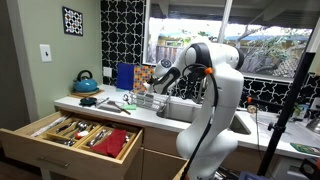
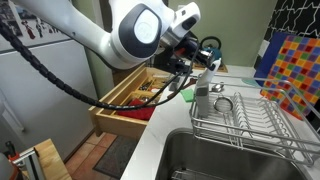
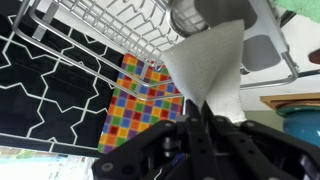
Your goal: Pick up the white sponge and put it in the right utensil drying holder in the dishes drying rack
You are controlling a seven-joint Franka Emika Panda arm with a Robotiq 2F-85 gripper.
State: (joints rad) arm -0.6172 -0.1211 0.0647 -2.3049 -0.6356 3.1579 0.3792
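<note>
My gripper [image 3: 200, 105] is shut on the white sponge [image 3: 205, 65], which sticks out from between the fingers as a soft white wedge. In the wrist view the sponge is close to a grey metal utensil holder [image 3: 190, 15] on the wire dishes drying rack [image 3: 100, 25]. In an exterior view the gripper [image 2: 190, 70] hangs just above the rack's [image 2: 250, 120] near end, over the holder [image 2: 203, 97]. It also shows over the counter by the rack in an exterior view [image 1: 152, 85].
A wooden cutlery drawer [image 1: 75, 135] stands open below the counter and also shows in an exterior view [image 2: 135, 95]. A blue kettle [image 1: 85, 82] sits at the counter's far end. A steel sink [image 2: 230, 160] lies beside the rack. A colourful checked board [image 2: 295, 65] stands behind it.
</note>
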